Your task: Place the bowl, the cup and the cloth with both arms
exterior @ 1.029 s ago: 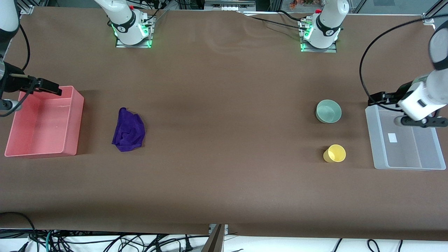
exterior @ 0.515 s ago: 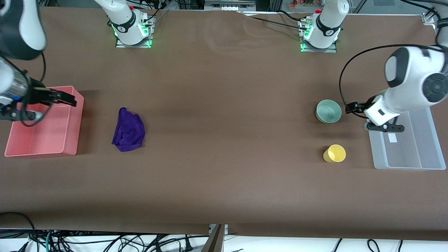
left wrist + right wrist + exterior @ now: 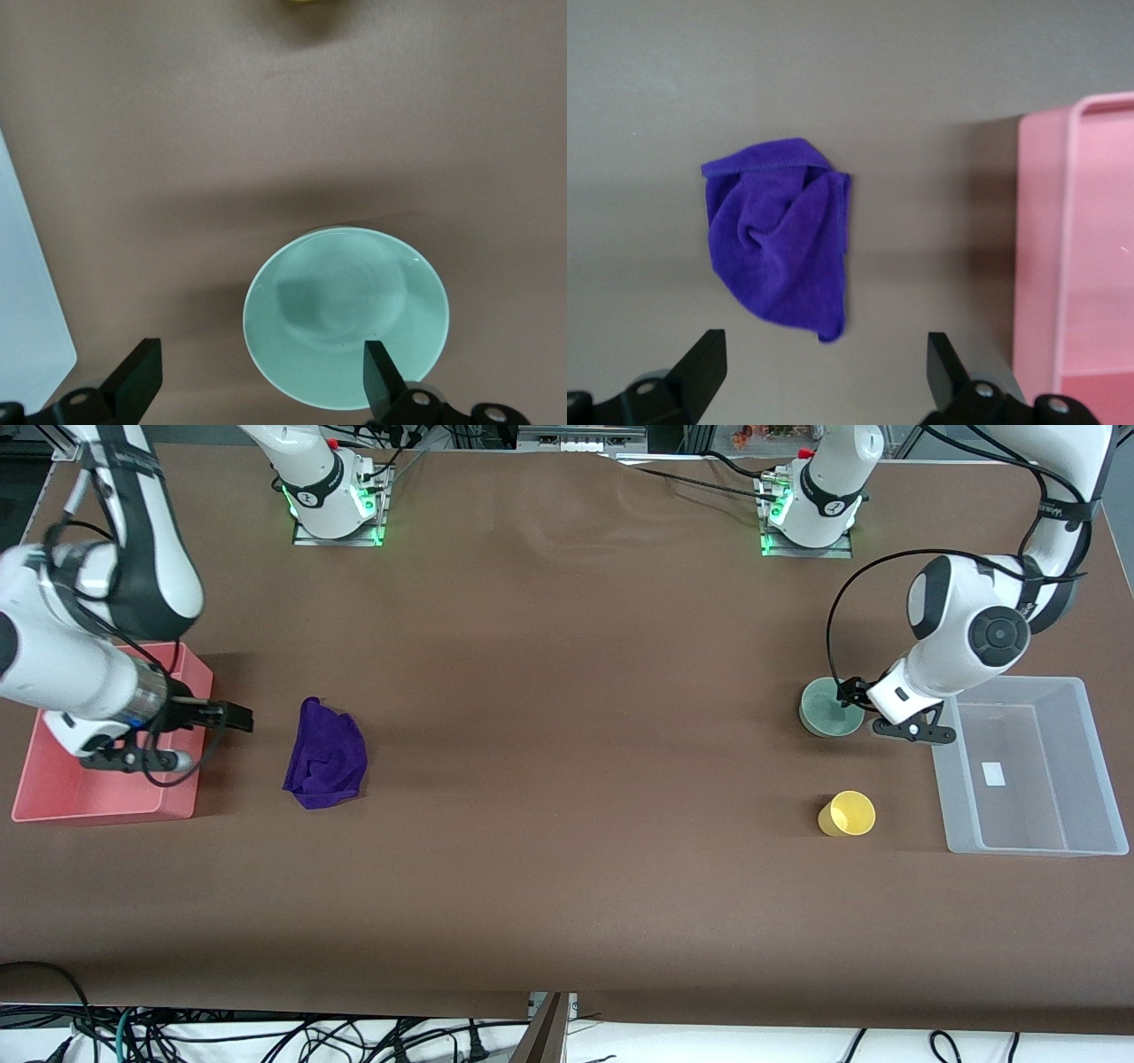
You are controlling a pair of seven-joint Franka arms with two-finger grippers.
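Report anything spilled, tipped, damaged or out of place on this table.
Nothing looks tipped: the cup stands upright, nearer the front camera than the upright bowl. Nothing spilled. The cloth lies crumpled beside the pink bin.

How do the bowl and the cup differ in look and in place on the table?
The bowl is pale mint green; the cup is yellow. The bowl is wider than the cup. The bowl lies farther from the front camera, with the open left pincer over its edge; the cup has no pincer near it. Both stand toward the left arm's end, beside the clear bin.
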